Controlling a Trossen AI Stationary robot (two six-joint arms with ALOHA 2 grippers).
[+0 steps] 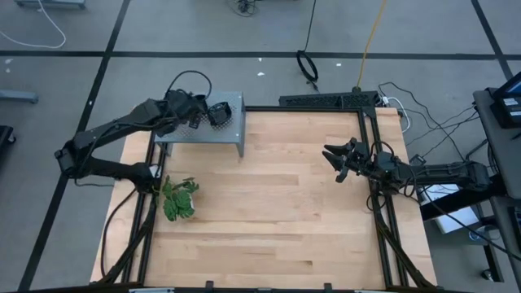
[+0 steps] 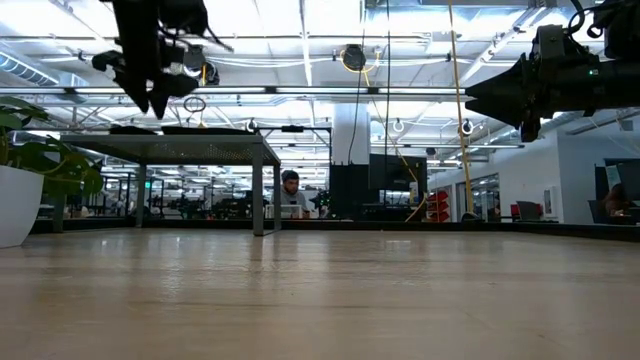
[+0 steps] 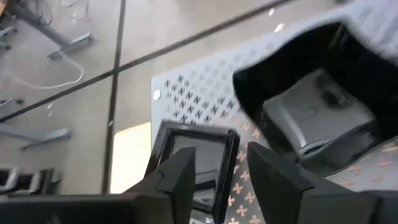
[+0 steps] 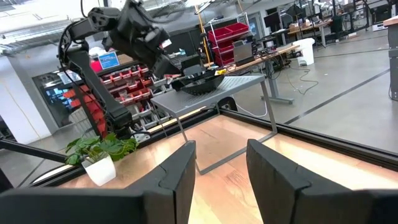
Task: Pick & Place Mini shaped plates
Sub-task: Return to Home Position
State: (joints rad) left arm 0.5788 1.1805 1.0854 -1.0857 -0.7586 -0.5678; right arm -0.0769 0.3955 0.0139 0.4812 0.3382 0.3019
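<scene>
On the grey perforated metal shelf (image 1: 213,137) the mini shaped plates (image 1: 218,114) are lying together as glossy black shallow dishes. From the left wrist view, one square plate (image 3: 211,149) is sitting flat on the shelf top, and a larger dark pile with rounded edges (image 3: 311,112) is resting just beside it. The left gripper (image 1: 198,116) is hanging above the shelf, close over the square plate. Its fingers (image 3: 177,180) are standing apart and are gripping nothing. The right gripper (image 1: 332,163) is waiting well apart from the shelf, over the far side of the light wooden table (image 1: 285,220). Its fingers (image 4: 180,171) are also spread and are carrying nothing. A green leafy plant (image 1: 179,199) in a white pot (image 4: 101,169) is standing on the table near the shelf's legs. Nothing is lying on the bare wood between the shelf and the right gripper. Small cross-shaped holes are covering the shelf top. Behind the shelf, a person (image 2: 290,190) is sitting far off in the room.
</scene>
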